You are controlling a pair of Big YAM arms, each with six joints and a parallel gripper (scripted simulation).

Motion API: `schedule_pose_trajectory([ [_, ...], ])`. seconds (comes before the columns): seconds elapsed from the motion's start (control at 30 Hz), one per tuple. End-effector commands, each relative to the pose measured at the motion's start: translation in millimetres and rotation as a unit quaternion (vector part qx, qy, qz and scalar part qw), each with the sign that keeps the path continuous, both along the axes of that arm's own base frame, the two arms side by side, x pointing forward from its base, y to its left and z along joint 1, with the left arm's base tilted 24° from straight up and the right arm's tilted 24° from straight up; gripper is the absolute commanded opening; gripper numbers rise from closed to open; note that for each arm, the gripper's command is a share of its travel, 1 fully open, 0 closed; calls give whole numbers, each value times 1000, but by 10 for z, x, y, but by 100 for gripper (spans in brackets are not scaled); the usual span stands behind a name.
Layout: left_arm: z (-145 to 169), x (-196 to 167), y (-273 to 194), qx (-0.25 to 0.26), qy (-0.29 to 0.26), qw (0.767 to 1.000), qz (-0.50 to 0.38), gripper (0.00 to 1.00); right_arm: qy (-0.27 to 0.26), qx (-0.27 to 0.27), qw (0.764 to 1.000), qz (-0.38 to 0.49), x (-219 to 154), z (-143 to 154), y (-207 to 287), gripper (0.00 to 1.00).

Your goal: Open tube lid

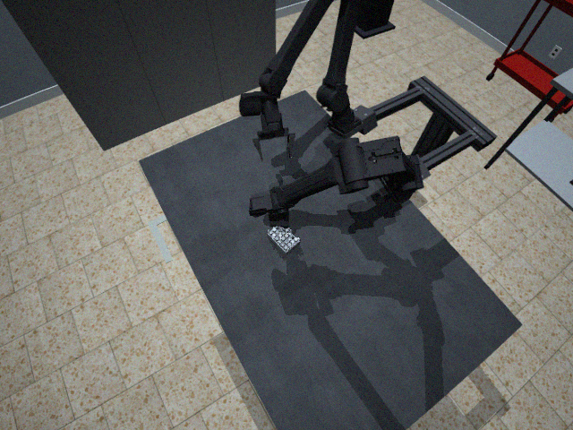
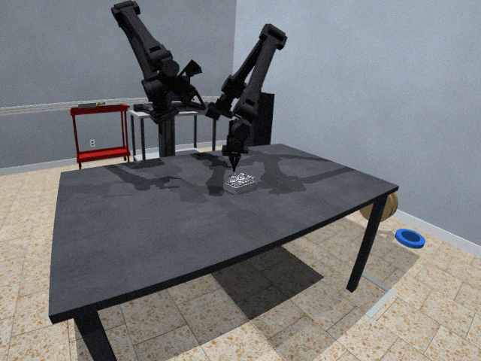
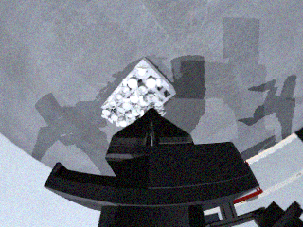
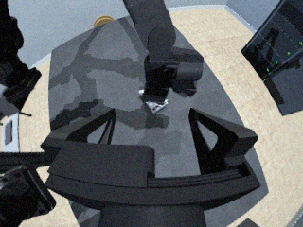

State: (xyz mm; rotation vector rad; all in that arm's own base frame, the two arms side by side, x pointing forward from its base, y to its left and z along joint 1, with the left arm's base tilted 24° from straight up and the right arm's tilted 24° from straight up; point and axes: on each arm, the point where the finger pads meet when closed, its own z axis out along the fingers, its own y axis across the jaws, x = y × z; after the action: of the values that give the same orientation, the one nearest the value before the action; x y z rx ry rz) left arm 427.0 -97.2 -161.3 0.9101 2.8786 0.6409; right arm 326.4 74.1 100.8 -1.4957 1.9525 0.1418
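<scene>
The left claw [image 2: 234, 170] [image 3: 151, 112] was closed on nothing, near the cooling block [image 1: 278, 245] [image 2: 238, 187] [image 3: 138, 92] [image 4: 155, 106]; the right claw [image 1: 276, 155] [image 4: 151, 112] gaped wide, empty, above the dark tabletop [image 1: 370, 342] [image 2: 174, 233].

cooling block [image 1: 287, 250] [image 2: 237, 189] [image 3: 166, 95] [image 4: 155, 110]: pale, matt-looking on its sides, plastic or metal, cannot tell; tubes and lids [image 2: 241, 178] [image 3: 133, 98] whitish, plastic-looking, bright glints; tabletop [image 1: 222, 259] [image 2: 174, 225] [image 3: 57, 52] [image 4: 134, 137] dark grey, matt, faintly mottled, smooth-looking; both arms black, mostly matt, smooth shells; left gripper [image 3: 151, 113] and right gripper [image 4: 151, 112] same matt black, fingers smooth, hard-looking; floor [image 1: 92, 314] [image 2: 186, 330] [image 4: 208, 43] stone-look tile, speckled, low sheen; walls [image 2: 349, 97] flat painted look, matt; red cart [image 2: 98, 110] painted-metal look; blue ring [image 2: 400, 238] smooth, plastic-looking
</scene>
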Motion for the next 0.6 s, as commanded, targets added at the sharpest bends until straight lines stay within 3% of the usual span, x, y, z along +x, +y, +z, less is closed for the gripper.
schedule_pose_trajectory([
  [0.0,-11,251,-59,-8,-22,1000,4,0,-24,-1,1000,-4,288,197,81,100],
  [0.57,-225,316,79,-8,-20,1000,3,0,7,0,998,-59,322,-71,-115,100],
])
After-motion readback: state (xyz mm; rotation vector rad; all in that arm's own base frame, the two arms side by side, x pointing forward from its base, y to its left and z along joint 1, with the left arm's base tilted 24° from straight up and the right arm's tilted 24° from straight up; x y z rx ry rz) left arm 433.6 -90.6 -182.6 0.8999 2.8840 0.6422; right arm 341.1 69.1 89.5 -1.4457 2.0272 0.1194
